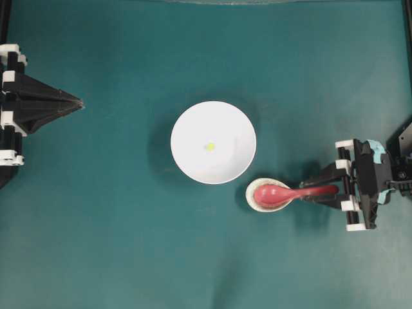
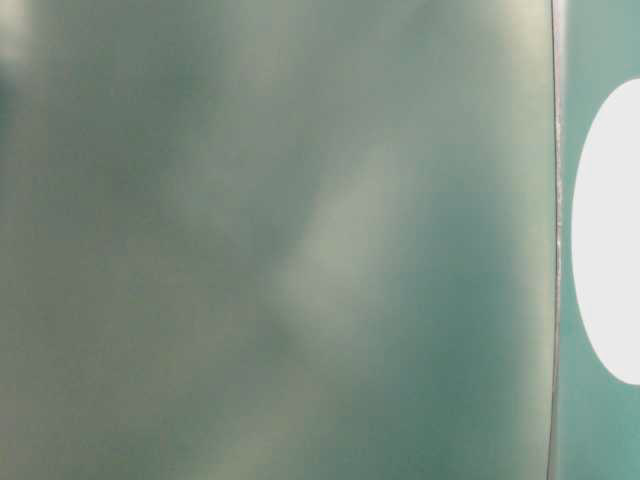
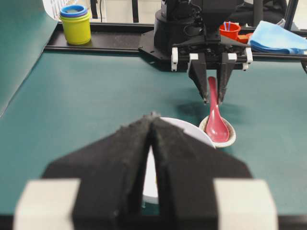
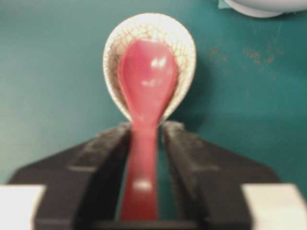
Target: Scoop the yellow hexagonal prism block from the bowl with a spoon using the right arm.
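Observation:
The yellow hexagonal prism block (image 1: pixel 210 147) lies near the middle of the white bowl (image 1: pixel 193 138). The red-pink spoon (image 1: pixel 277 193) rests with its scoop in a small speckled spoon rest (image 1: pixel 253 201) just right of the bowl. Its handle points toward my right gripper (image 1: pixel 312 192). In the right wrist view the right gripper (image 4: pixel 147 128) stands open around the handle, with a strip of table showing between the spoon (image 4: pixel 146 81) and one finger. My left gripper (image 1: pixel 80 103) is shut and empty at the far left, well away from the bowl.
Beyond the table's far edge, by the right arm's base, stand stacked yellow and blue cups (image 3: pixel 75 24), a red cup (image 3: pixel 229 31) and a blue cloth (image 3: pixel 276 36). The table-level view is a blur with a white shape (image 2: pixel 610 240) at its right edge.

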You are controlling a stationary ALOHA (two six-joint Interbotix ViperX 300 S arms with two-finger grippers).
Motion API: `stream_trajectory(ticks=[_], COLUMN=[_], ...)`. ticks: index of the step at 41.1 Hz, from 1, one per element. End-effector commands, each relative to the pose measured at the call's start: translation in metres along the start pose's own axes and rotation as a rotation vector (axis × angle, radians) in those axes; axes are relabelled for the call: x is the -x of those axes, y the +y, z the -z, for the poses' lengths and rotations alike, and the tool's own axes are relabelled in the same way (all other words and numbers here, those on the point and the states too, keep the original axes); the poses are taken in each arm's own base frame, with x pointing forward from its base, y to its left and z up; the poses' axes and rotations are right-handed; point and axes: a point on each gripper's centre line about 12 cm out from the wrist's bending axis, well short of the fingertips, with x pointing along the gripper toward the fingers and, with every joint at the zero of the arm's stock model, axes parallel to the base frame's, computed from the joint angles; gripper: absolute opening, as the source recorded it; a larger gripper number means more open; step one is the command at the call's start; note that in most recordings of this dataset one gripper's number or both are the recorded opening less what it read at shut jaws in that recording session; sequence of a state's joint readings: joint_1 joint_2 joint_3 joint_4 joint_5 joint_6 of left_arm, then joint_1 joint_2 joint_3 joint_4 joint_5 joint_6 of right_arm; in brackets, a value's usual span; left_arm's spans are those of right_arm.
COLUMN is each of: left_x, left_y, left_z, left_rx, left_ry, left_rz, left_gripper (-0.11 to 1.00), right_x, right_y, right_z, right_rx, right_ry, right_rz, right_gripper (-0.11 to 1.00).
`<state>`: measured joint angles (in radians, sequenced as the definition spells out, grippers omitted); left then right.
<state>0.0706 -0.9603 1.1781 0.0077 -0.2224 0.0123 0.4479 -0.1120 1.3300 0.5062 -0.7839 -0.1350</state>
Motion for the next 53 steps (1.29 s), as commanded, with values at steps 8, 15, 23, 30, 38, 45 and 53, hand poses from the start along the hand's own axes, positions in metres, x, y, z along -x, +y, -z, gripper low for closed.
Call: stream_trajectory(ticks=[8,15,23,30,38,45,53], left_x=[-0.003,-0.002,-0.002,-0.002,-0.002,-0.002,-0.002], left_y=[0.000,0.000,0.000,0.000,0.000,0.000,0.000], left_z=[-0.005,-0.005,-0.005,-0.005,-0.004,-0.004,-0.003], left_rx=[-0.006,-0.006,-0.006,-0.006,-0.006,-0.006,-0.006], left_ry=[-0.011,-0.008,-0.009,-0.009,-0.005,0.002,0.008], left_rz=[0.000,0.001,0.000,0.000,0.001,0.001,0.001], left_gripper=[0.05,0.05,0.05,0.05,0.05,0.05,0.05], right_x=[-0.001,-0.001,0.001,0.006,0.004,-0.001,-0.004], right_y=[0.003,0.002,0.000,-0.005,-0.005,-0.002,0.000], right_z=[-0.009,-0.009,-0.010,-0.010,-0.006,0.002,0.006], right_rx=[-0.009,-0.027,-0.069,-0.093,-0.096,-0.095,-0.098], right_ry=[-0.031,-0.040,-0.070,-0.116,-0.153,-0.167,-0.215], right_rz=[-0.009,-0.005,0.001,0.014,0.021,0.019,0.016], right_gripper=[0.54,0.53,0.53,0.53,0.53,0.53,0.53])
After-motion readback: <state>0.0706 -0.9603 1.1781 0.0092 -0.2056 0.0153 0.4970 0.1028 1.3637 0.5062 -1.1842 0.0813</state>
